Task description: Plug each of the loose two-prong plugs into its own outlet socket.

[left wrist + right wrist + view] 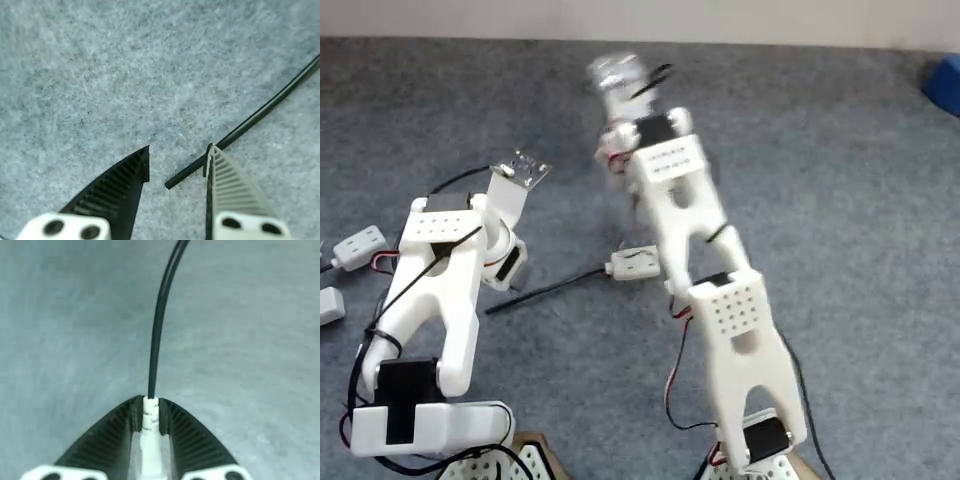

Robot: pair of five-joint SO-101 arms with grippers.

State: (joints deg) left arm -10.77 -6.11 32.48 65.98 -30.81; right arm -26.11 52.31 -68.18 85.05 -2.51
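from the high view, your right arm stretches up the grey felt (840, 180) with the right gripper (616, 76) at the far end, too smeared there for you to read its claw. your left arm sits folded at the near left. a white connector block (636, 262) lies between the arms, just beside the right arm, and a black cable (550, 288) trails from it towards the left arm. another white block (360, 245) lies at the left edge. in the left wrist view, your left gripper (178, 150) stands apart over the felt, and the cable's cut end lies between its tips, nearer the black finger. in the right wrist view, your right gripper is clamped on a white plug (149, 440), whose black cord (159, 315) runs straight away.
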